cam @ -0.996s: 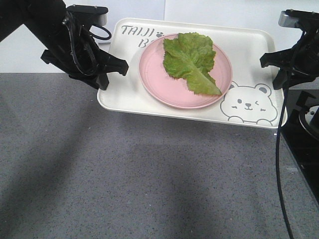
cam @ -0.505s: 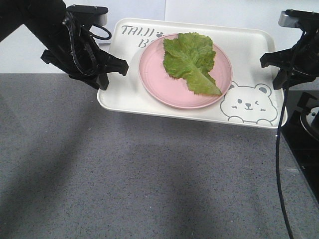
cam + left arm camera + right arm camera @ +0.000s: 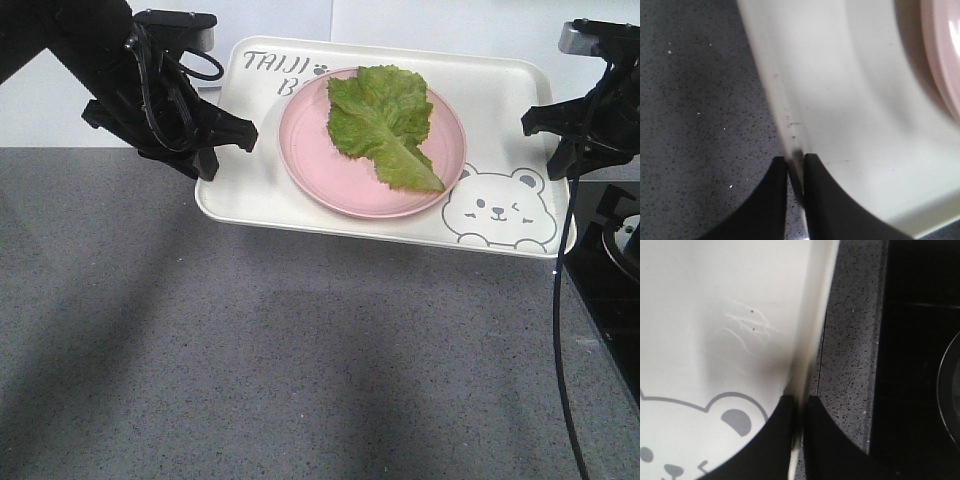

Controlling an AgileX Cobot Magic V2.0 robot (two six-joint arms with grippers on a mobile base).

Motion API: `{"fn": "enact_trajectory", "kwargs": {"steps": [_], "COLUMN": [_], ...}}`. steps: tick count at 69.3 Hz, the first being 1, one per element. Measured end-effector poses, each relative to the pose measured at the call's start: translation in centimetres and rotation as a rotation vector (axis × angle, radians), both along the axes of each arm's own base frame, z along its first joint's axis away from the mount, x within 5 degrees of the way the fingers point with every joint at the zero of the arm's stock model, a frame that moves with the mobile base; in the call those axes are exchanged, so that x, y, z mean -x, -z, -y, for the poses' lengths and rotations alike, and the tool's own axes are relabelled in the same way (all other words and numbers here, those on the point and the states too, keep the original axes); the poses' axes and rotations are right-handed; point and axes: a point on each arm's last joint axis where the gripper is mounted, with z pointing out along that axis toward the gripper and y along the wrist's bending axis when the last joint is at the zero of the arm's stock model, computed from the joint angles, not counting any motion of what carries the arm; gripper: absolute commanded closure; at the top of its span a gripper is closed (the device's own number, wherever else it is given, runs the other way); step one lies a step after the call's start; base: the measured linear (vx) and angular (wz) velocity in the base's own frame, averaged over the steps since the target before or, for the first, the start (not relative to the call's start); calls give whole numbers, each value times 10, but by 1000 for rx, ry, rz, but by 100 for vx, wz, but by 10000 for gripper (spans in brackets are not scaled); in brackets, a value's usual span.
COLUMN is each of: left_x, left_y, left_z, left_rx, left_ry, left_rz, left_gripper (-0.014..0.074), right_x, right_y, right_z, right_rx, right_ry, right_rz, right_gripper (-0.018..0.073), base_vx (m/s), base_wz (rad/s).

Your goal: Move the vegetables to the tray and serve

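A green crinkly lettuce leaf (image 3: 385,125), the vegetables, lies on a round pink plate (image 3: 310,150). The plate sits in the cream-white tray (image 3: 250,190) with the bear face, held tilted above the grey counter. My left gripper (image 3: 232,135) is shut on the tray's left rim (image 3: 785,107); in the left wrist view its two black fingers (image 3: 774,200) pinch the rim edge. My right gripper (image 3: 548,125) is shut on the tray's right rim (image 3: 812,330), with one finger inside the tray by the bear's ear and one outside.
Speckled grey counter (image 3: 280,350) stretches below and in front of the tray. A black stove top (image 3: 610,260) with a round burner lies at the right edge, close to my right arm. A white wall stands behind.
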Motion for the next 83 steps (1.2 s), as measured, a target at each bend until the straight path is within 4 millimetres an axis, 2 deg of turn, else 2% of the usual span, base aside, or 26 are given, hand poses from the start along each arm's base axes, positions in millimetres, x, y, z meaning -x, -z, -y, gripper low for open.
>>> {"fn": "enact_trajectory", "kwargs": {"steps": [83], "left_x": [0], "left_y": [0], "left_z": [0], "left_rx": [0], "left_ry": [0], "left_rz": [0], "left_gripper": [602], "right_x": [0], "right_y": [0], "right_z": [0], "right_rx": [0], "right_ry": [0], "right_rz": [-1], "right_gripper": [565], "base_vx": [0], "base_wz": [0]}}
